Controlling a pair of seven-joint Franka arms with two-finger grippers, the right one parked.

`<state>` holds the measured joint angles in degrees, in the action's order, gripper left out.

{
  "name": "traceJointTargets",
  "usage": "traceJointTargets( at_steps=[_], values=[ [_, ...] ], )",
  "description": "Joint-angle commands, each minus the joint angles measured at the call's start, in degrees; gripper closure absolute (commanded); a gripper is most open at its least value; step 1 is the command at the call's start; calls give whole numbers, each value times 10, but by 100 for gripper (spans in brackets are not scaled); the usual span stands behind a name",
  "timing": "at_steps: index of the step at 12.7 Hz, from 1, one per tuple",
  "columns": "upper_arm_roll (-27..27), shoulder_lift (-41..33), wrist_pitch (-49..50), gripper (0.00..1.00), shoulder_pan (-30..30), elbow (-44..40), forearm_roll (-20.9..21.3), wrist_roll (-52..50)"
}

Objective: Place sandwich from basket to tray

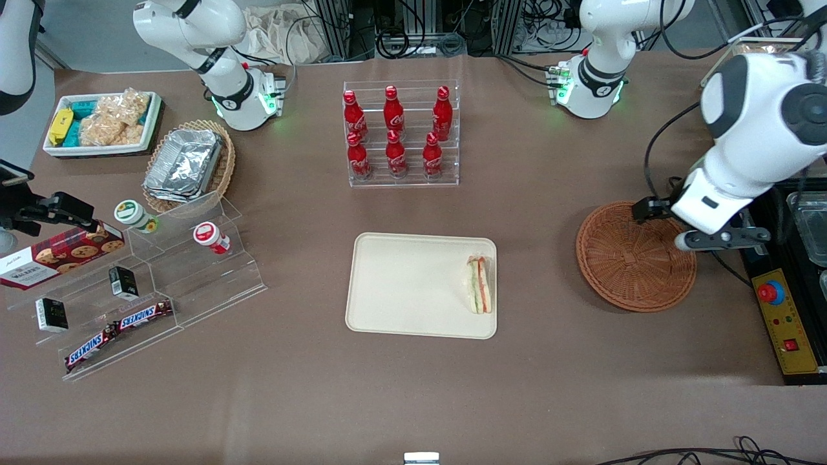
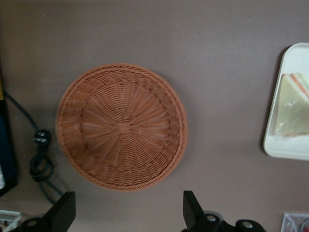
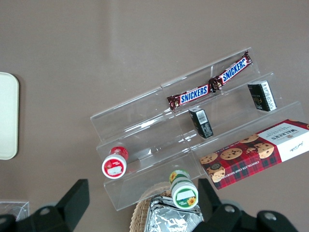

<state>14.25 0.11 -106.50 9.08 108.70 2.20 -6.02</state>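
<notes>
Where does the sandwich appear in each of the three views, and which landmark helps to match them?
Front view: the sandwich lies on the tray, at its edge nearest the basket.
Left wrist view: the sandwich lies on the tray, beside the empty basket; the open gripper hangs above the table.
Right wrist view: not in it; only the tray's edge shows.
Shared landmark: the tray.

On my feed, a clear rack [image 1: 400,135] of six red cola bottles stands on the brown table [image 1: 291,387]. Toward the parked arm's end I see a white bin [image 1: 103,123] of snacks, a tan wicker basket [image 1: 223,165] holding foil containers [image 1: 184,165], and a clear stepped stand [image 1: 161,284] carrying two Snickers bars [image 1: 119,332], a cookie box [image 1: 61,255] and two small jars.
</notes>
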Motion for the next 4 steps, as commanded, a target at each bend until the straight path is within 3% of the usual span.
traceJointTargets(
  at_steps=[1,4],
  values=[
    [6,43,79,0,21,-98,-7,55],
    [6,113,137,0,23,-212,-2,71]
  ],
)
